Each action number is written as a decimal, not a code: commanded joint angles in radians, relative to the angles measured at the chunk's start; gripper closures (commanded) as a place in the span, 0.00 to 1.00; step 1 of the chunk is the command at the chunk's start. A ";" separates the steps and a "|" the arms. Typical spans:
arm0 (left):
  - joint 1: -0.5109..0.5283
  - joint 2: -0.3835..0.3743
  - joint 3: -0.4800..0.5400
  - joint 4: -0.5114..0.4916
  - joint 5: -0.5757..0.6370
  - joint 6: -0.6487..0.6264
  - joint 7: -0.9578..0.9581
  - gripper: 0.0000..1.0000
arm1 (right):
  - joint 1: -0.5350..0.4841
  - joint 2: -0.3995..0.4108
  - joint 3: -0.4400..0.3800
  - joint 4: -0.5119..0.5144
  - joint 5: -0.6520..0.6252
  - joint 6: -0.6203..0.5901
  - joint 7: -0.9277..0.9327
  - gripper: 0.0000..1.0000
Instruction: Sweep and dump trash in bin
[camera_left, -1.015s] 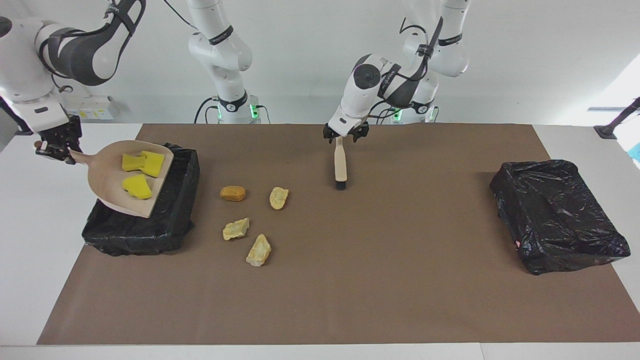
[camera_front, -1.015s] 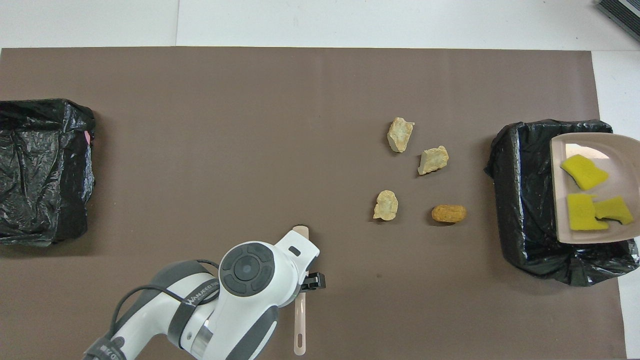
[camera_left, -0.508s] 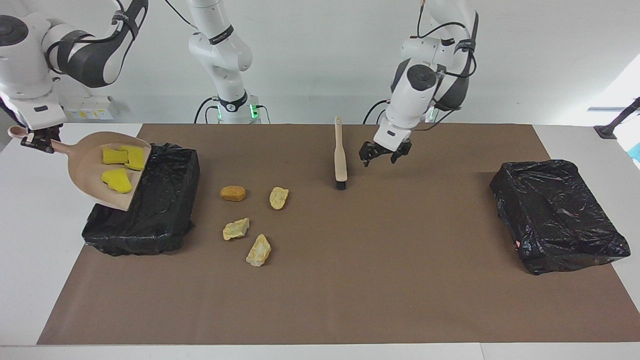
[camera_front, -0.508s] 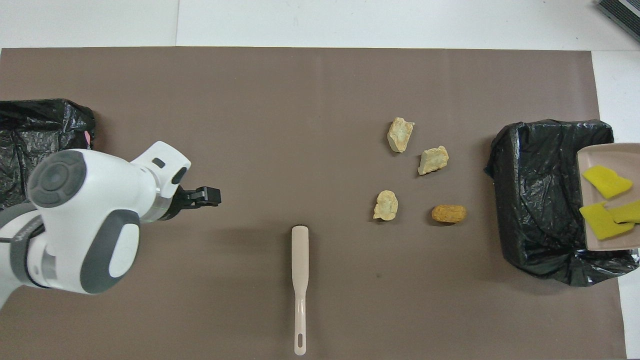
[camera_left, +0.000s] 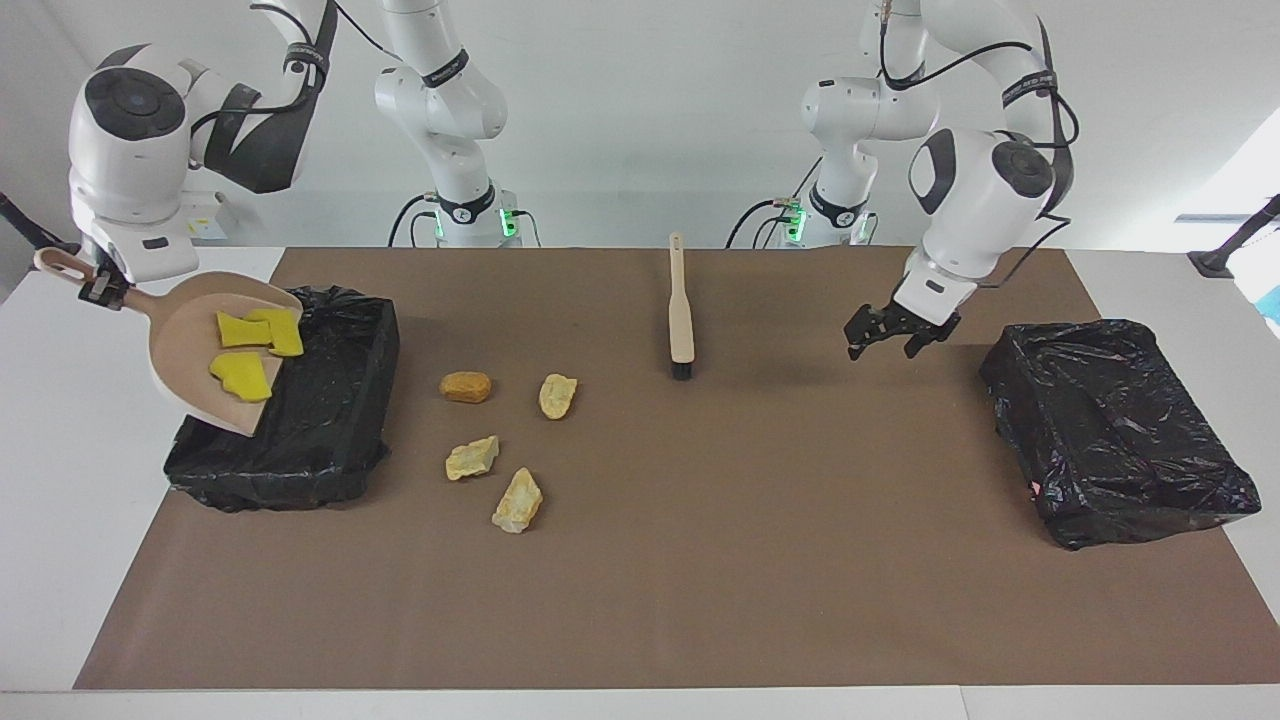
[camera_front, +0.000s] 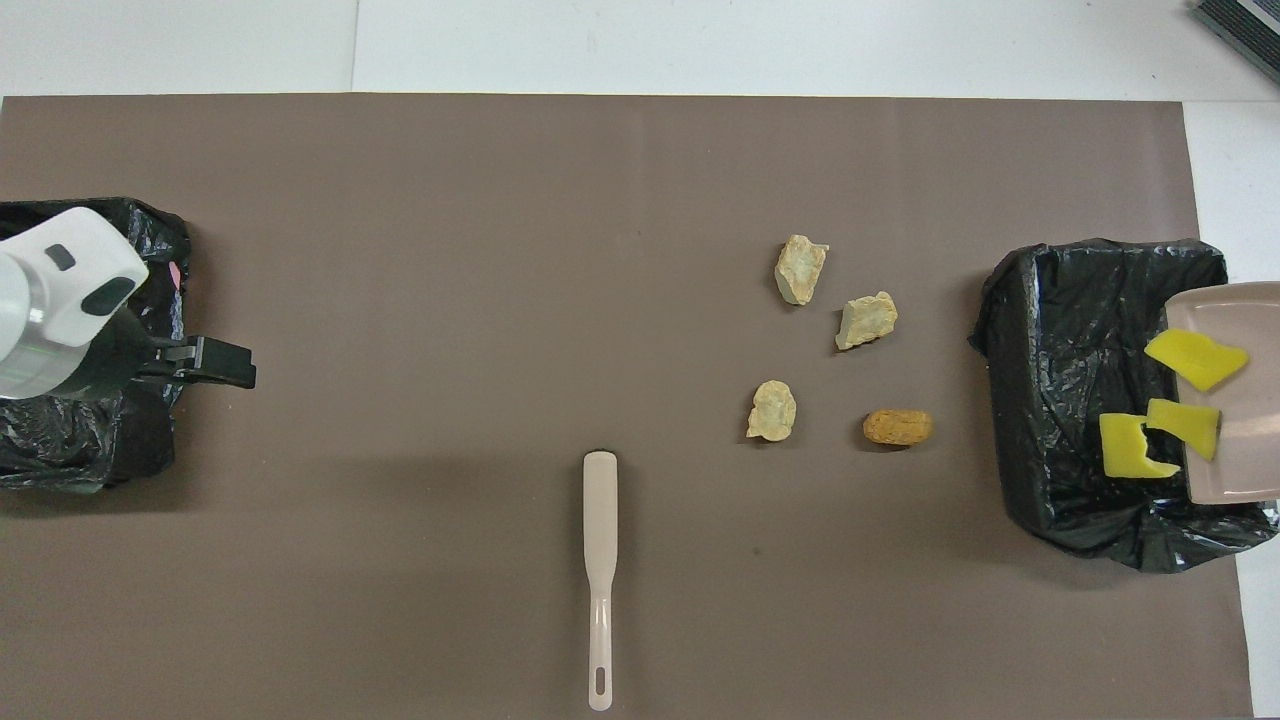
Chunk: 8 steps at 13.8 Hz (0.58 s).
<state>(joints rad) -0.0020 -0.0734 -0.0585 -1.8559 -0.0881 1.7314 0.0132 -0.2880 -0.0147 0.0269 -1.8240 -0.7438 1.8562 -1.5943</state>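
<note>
Right hand (camera_left: 100, 290) is clamped on the dustpan (camera_left: 215, 355) handle and has tipped the pan more steeply over the bin (camera_left: 320, 420) below it than a second ago; the pan has also drawn back toward the right arm's end of the tabletop (camera_left: 640, 600). Three yellow chunks (camera_left: 245, 330) have slid toward the pan's lower lip; in the overhead view one chunk (camera_front: 1135, 447) overhangs the lip above the bin's open liner. None has yet dropped in. Judgement: the dump is under way and needs a little more tilt to finish.

Left hand (camera_left: 900, 335), fingers apart and holding nothing, has left the brush (camera_left: 681, 310) lying on the tabletop and swung away; it now hangs just beside the second bin (camera_left: 1120, 430) at its own end. The brush has not shifted since release.

Four bread lumps (camera_left: 500, 430) lie unswept on the tabletop, between the brush and the bin under the right hand, well apart from both hands. Judgement: roughly half the trash remains, so brush and pan must be taken up again.
</note>
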 joint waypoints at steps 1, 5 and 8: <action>0.011 -0.003 -0.017 0.159 0.039 -0.194 0.008 0.00 | -0.005 -0.030 0.008 -0.017 -0.029 -0.026 0.011 1.00; 0.013 -0.002 -0.014 0.268 0.041 -0.316 0.007 0.00 | 0.056 -0.050 0.011 -0.023 -0.143 -0.038 0.010 1.00; 0.016 0.012 -0.015 0.310 0.038 -0.288 0.005 0.00 | 0.096 -0.054 0.011 -0.027 -0.207 -0.064 0.010 1.00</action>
<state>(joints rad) -0.0014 -0.0867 -0.0630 -1.5921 -0.0644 1.4462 0.0136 -0.2077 -0.0429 0.0341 -1.8266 -0.8964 1.8187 -1.5943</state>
